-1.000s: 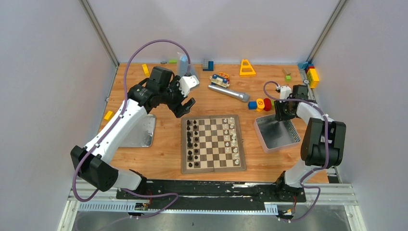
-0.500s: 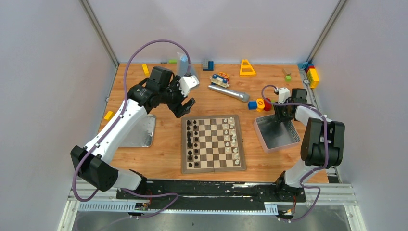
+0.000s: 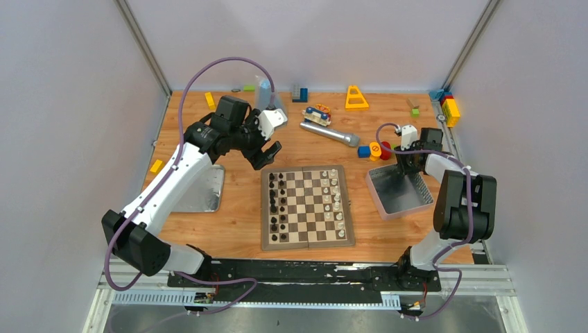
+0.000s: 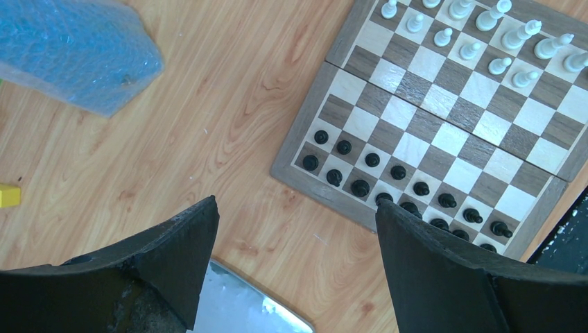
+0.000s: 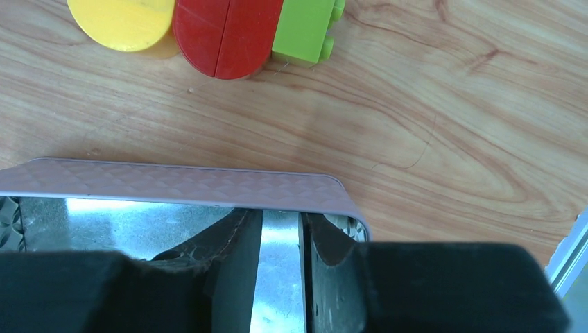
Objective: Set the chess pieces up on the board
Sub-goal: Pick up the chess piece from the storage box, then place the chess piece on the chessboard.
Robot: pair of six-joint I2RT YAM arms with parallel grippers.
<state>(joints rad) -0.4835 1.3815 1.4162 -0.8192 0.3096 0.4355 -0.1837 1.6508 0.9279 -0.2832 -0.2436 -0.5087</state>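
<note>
A: How do the chess pieces [image 3: 335,198] look?
B: White and small, standing in two files along the right side of the board [image 3: 307,242]. The black pieces [image 3: 277,205] hold the left side. The board lies flat mid-surface [image 3: 243,222].
A: What's around it?
B: The left claw [image 3: 266,155] hangs off the board's far left corner, jaws wide, gripping nothing. A flat metal lid [image 3: 204,191] lies left of the board, partly under that arm.
A: Containers?
B: The metal tin [image 3: 399,195] is right of the board. The right claw [image 5: 281,218] is down in its far corner, jaws a narrow slit with tin floor showing between. Coloured blocks [image 5: 222,35] lie just beyond.
</note>
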